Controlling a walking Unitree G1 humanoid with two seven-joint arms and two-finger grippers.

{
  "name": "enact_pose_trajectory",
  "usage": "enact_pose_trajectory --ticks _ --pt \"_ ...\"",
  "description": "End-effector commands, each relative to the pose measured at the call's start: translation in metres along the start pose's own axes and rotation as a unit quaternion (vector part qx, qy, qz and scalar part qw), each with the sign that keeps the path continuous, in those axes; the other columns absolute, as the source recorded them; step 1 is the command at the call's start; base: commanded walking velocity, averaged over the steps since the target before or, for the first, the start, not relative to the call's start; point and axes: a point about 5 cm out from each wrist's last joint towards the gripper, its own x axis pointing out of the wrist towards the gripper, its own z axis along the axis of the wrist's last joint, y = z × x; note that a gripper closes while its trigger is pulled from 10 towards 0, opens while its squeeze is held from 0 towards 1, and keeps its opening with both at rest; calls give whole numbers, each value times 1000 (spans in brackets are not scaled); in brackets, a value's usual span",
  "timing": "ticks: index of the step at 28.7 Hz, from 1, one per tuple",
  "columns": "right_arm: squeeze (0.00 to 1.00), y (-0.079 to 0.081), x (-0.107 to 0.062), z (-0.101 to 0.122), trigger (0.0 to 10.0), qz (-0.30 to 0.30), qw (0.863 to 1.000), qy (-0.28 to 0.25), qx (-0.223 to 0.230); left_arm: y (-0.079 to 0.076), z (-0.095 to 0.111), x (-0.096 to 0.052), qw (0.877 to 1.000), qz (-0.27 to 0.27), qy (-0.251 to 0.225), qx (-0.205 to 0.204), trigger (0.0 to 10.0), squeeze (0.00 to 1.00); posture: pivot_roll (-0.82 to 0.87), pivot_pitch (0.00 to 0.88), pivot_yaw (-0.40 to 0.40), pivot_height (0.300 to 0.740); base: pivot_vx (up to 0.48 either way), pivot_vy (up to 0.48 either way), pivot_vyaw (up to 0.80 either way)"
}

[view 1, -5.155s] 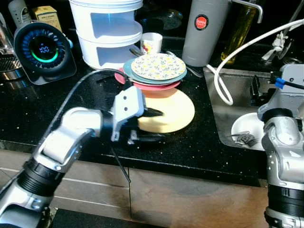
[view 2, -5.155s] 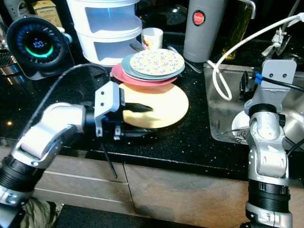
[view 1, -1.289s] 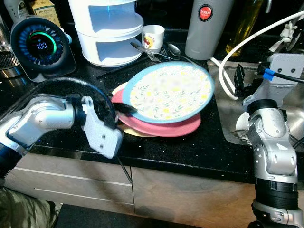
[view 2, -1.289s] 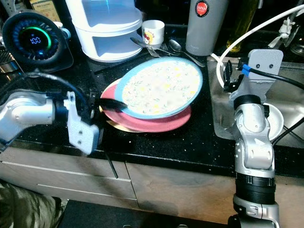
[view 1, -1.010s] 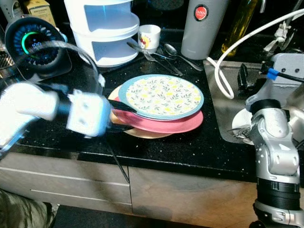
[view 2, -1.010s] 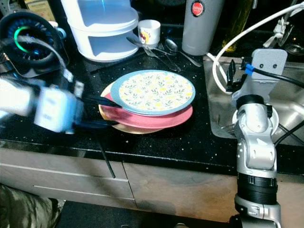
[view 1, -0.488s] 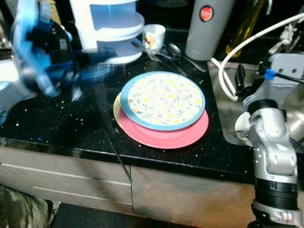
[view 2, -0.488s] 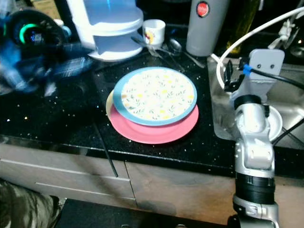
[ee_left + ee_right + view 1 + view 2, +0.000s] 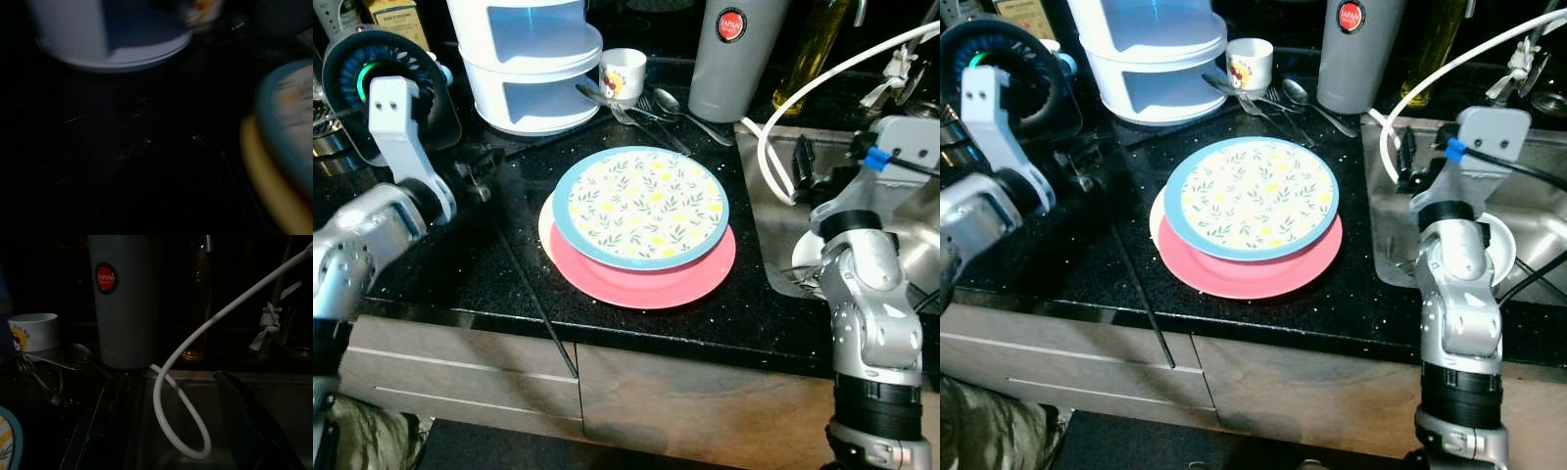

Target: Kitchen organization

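Observation:
At least four plates lie stacked flat on the black counter: a floral plate on top, a blue plate and a pink plate [image 9: 651,284] under it, and a yellow plate [image 9: 545,223] peeking out at the left. My left gripper [image 9: 478,174] hovers low over the counter left of the stack, apart from it and dark against the counter. The left wrist view is dim and shows the yellow plate's rim [image 9: 259,181]. My right gripper [image 9: 808,166] hangs over the sink, open, its two black fingers [image 9: 98,431] spread wide with nothing between them.
A white tiered container [image 9: 524,59], a small cup [image 9: 623,73], a grey flask [image 9: 729,49] and loose cutlery [image 9: 646,103] stand behind the plates. A round lit device [image 9: 352,69] is at the far left. The sink [image 9: 773,245] holds a white hose [image 9: 769,176] and a white bowl [image 9: 803,257].
My left gripper let go of the plate stack's left edge and swung away to the left. The tilted stack has settled flat. The right arm stayed put.

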Motion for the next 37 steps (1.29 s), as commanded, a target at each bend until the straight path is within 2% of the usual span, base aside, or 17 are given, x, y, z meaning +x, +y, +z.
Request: enact_pose_trajectory --ticks 1,2,3,7,10,15,16,19,20,23,24,28,31,33,34,35,37 --pt "0 -1 -3 0 10000 -5 1000 -5 4 9 -8 5 981 97 15 169 10000 0 85 75 34 740 0 0 0" --pt "0 -1 -3 0 10000 -5 1000 -5 4 9 -8 5 981 97 15 169 10000 0 85 75 34 740 0 0 0" --pt "0 1 -3 -1 10000 -4 1000 -5 5 9 -10 7 971 106 10 215 10000 0 85 75 34 740 0 0 0" --pt "0 3 -2 2 10000 0 1000 -11 5 0 -9 11 969 90 -1 228 10000 0 78 68 34 740 0 0 0" --pt "0 1 -2 2 10000 0 1000 -12 3 5 -8 15 970 95 14 224 10000 0 75 62 28 740 0 0 0" --pt "0 0 -2 4 10000 -2 1000 -14 -1 1 -9 24 985 69 23 158 10000 0 60 58 40 740 0 0 0" --pt "0 -1 -2 5 10000 -3 1000 -16 -2 -2 -7 23 988 53 21 145 10000 0 61 60 40 740 0 0 0" --pt "0 -4 -2 6 10000 -7 1000 -18 -3 1 -7 16 986 36 19 159 10000 0 64 64 44 740 0 0 0" --pt "0 -5 -4 4 10000 -9 1000 -15 -4 8 -14 6 988 32 31 149 10000 0 70 70 42 740 0 0 0" --pt "0 -4 -5 2 10000 1 1000 -10 -6 9 -12 -13 994 1 17 110 10000 0 84 77 29 740 0 0 0" --pt "0 -4 -5 2 10000 1 1000 -10 -6 9 -12 -13 994 1 17 110 10000 0 84 77 29 740 0 0 0" --pt "0 -2 -2 2 10000 16 1000 -11 -7 13 -7 -25 989 24 -11 144 10000 0 102 83 9 740 0 0 0" --pt "0 4 2 4 10000 49 999 -15 -8 20 -10 -25 973 107 -5 204 10000 0 108 82 -7 740 0 0 0" --pt "0 8 4 4 10000 55 998 -15 -5 5 -9 -20 971 111 -40 206 10000 0 106 80 -10 740 0 0 0" --pt "0 11 5 -1 10000 38 999 -6 -1 -16 -4 -13 974 103 -101 177 10000 0 98 75 -10 740 0 0 0" --pt "0 11 5 -1 10000 38 999 -6 -1 -16 -4 -13 974 103 -101 177 10000 0 98 75 -10 740 0 0 0" --pt "0 13 3 -5 10000 21 1000 0 -8 -33 3 -7 974 93 -151 140 10000 0 83 71 -4 740 0 0 0"
